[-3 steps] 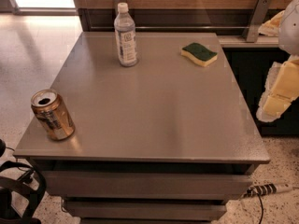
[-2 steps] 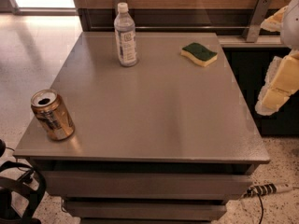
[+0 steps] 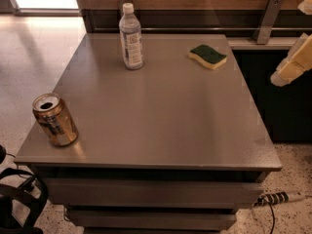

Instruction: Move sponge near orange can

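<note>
The sponge (image 3: 208, 56), dark green on top with a pale yellow base, lies at the far right of the grey table (image 3: 161, 111). The orange can (image 3: 54, 119) stands upright at the table's front left corner, its top opened. My gripper (image 3: 294, 42) hangs off the table's right side, right of the sponge and apart from it. Its two yellowish foam fingers (image 3: 291, 65) are spread wide and hold nothing. The upper finger is mostly cut off by the picture's edge.
A clear plastic bottle (image 3: 130, 37) with a white cap stands upright at the back left of the table. A wooden wall with a metal rail (image 3: 267, 19) runs behind. A cable (image 3: 275, 199) lies on the floor at the right, and black gear (image 3: 19, 199) at the front left.
My gripper has moved back and a little to the right, beside the table's right edge. The sponge, the can and the bottle have not moved.
</note>
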`<action>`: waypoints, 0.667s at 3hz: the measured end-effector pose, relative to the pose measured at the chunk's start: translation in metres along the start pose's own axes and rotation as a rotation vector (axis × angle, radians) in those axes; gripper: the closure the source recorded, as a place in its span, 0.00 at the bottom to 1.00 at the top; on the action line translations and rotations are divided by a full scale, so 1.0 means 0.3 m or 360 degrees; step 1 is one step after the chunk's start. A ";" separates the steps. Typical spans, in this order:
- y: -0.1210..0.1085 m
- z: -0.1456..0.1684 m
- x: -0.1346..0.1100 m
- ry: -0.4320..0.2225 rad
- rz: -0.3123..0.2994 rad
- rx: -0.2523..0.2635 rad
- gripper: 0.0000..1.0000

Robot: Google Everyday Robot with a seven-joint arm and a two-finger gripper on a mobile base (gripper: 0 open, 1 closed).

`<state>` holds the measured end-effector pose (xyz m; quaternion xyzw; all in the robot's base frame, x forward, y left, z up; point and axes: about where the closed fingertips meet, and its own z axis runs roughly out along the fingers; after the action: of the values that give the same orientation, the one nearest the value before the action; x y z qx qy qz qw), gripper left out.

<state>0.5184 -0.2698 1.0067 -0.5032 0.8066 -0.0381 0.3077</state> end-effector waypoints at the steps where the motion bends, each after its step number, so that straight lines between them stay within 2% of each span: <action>1: -0.095 0.065 0.020 -0.0077 0.0179 0.0057 0.00; 2: -0.136 0.161 0.052 -0.0071 0.0322 0.0031 0.00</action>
<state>0.5716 -0.2906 0.9757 -0.4169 0.8458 -0.0035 0.3327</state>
